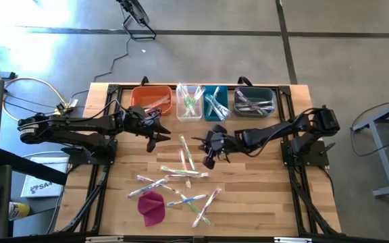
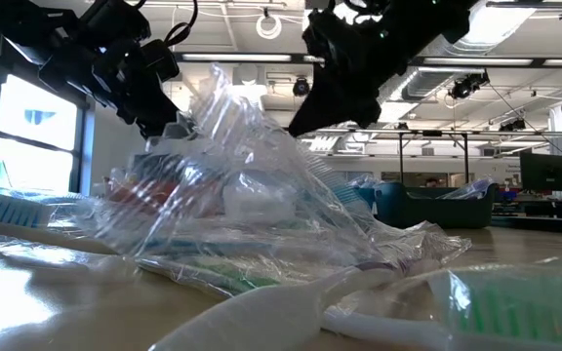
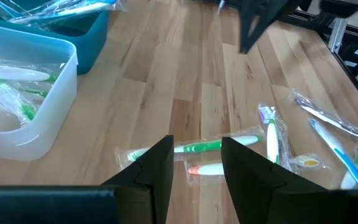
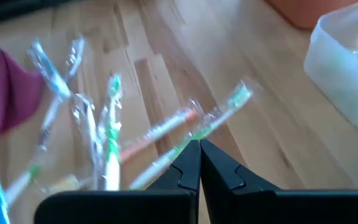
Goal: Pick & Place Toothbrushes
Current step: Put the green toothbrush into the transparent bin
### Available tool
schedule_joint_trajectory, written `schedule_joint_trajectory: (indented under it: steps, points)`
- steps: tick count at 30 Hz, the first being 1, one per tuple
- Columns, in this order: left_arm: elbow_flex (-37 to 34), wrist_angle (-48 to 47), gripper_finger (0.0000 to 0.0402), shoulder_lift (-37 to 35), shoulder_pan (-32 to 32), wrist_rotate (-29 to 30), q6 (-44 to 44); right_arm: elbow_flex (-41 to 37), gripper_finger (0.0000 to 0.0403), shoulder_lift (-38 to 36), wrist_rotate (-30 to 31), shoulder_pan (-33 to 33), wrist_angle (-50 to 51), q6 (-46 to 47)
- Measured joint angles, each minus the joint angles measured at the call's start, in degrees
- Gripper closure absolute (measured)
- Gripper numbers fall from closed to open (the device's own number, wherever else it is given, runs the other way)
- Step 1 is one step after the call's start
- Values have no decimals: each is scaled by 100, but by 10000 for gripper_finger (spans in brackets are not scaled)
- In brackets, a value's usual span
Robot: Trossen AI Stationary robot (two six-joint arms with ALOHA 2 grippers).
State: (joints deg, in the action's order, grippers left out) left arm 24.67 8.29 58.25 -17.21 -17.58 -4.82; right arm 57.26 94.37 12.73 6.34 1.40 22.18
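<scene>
**Wrapped toothbrushes lie scattered on a wooden counter as two robot arms hang above them**

Toothbrushes (image 1: 181,177) in clear, shiny wrappers lie loose on the wooden counter (image 1: 262,196), most of them spread in front of a row of four bins at the counter's far edge. A green-handled toothbrush (image 3: 197,147) and a pale one with an orange patch lie just past the left pincer's fingertips in the left wrist view. More wrapped brushes already sit in the bins: the orange bin (image 1: 151,100), the clear bin (image 1: 189,102) with green-handled ones, the teal bin (image 1: 215,103) and the dark grey bin (image 1: 254,101). A magenta cloth (image 1: 152,206) lies at the near side of the scatter, well away from the bins.

The left pincer (image 1: 155,131) hovers above the counter just in front of the orange bin, its two fingers (image 3: 157,169) parted and holding nothing. The right pincer (image 1: 210,156) hangs above the loose brushes, in front of the teal bin, its fingers (image 4: 185,165) clenched together with nothing between them; an orange-handled and a green-handled brush lie on the counter just beyond its tip.

From counter level, crumpled wrappers fill the foreground, with both dark arms overhead and a workshop room behind.
</scene>
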Motion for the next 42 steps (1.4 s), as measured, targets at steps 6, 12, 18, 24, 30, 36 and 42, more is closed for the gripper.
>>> schedule_joint_trajectory:
  steps: [6, 12, 18, 24, 30, 36, 42]
  points:
    - [0, -7, 270, -1, 0, 0, 2, 532, 401, 2, 712, 429, 229, 209]
    - [0, -8, 270, -1, 0, 2, 2, 1202, 401, 181, 1392, 703, 981, 418]
    - [0, -12, 270, -1, 0, 7, 48, 1934, 401, 929, 1630, 844, 1362, 462]
    - [0, -100, 270, -1, 0, 7, 48, 2581, 400, 1660, 2411, 979, 1642, 1151]
    - [-2, -198, 270, -1, 0, 9, 46, 2620, 400, 1888, 1921, 941, 1732, 1760]
    - [-4, -213, 270, -1, 0, 10, 46, 2615, 394, 2073, 1700, 913, 1972, 1610]
    - [-4, -248, 270, -1, 0, 11, 46, 2620, 339, 2123, 1464, 811, 2054, 1602]
